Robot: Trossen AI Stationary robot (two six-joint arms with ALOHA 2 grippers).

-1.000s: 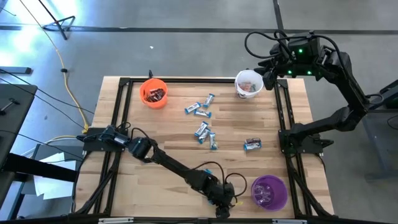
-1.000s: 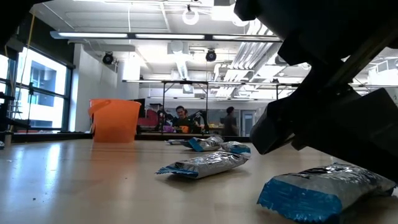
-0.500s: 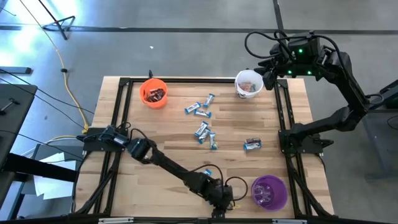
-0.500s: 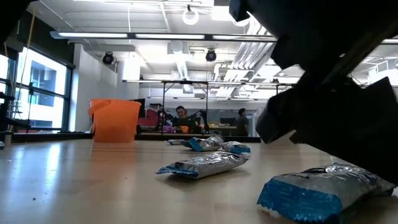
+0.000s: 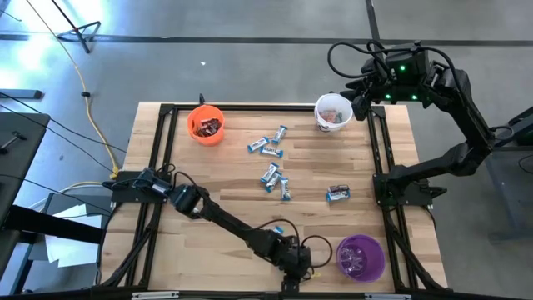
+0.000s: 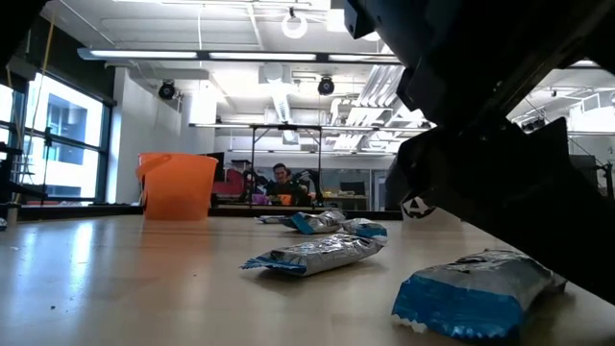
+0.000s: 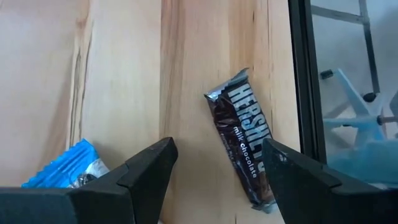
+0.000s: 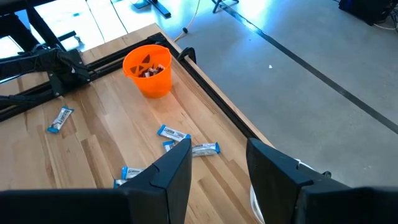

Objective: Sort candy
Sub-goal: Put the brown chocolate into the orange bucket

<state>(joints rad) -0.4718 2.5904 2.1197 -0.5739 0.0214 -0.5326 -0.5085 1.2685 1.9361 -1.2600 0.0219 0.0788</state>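
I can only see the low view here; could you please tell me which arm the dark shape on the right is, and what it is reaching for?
Observer: It is the left arm. Its open left gripper points down at a brown chocolate bar lying flat on the table.
Operator: Thank you. Is a cup near it?
Observer: Yes, a purple cup stands just to its right, at the table's near edge.
Operator: And where is the other arm?
Observer: The right gripper waits, open, beside the white cup at the far right corner.
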